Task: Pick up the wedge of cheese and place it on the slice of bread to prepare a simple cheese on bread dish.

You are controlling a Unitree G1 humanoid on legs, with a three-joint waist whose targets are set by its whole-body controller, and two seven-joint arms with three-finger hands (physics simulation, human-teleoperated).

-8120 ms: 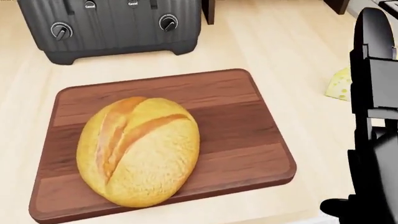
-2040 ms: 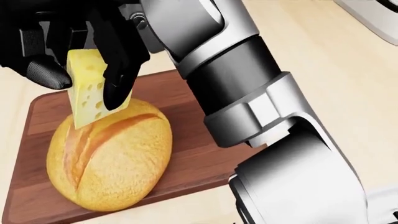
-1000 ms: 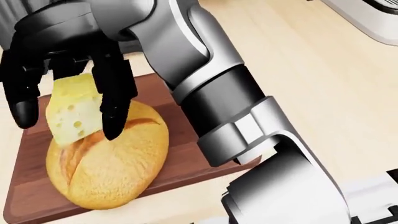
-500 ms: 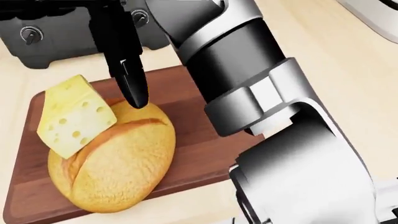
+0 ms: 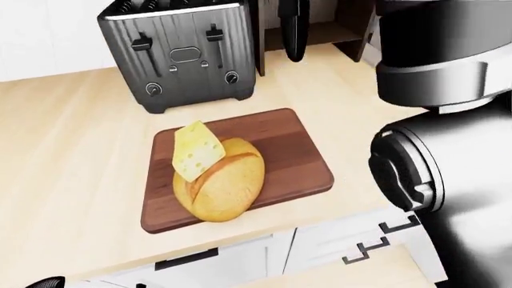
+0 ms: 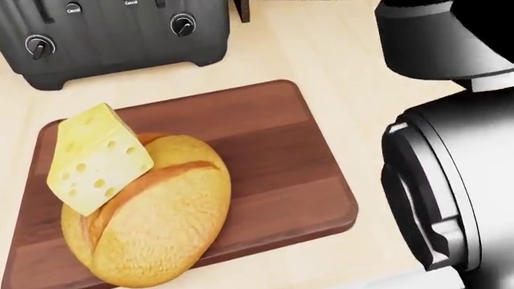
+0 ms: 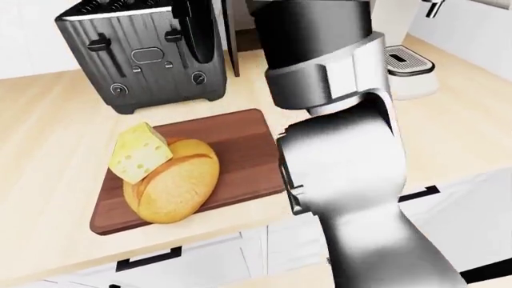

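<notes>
— Looking at the cheese (image 6: 96, 158): is it leaning on the bread's (image 6: 149, 214) far-left end?
— Yes. It seems firm, light and tippy; I'd pinch its flat sides. I can't tell my right hand's (image 7: 194, 36) opening.

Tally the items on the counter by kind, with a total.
Cheese wedge: 1
Bread loaf: 1
Wooden cutting board: 1
Toaster: 1
White appliance at top right of the right-eye view: 1
Wooden rack: 1
Total: 6
</notes>
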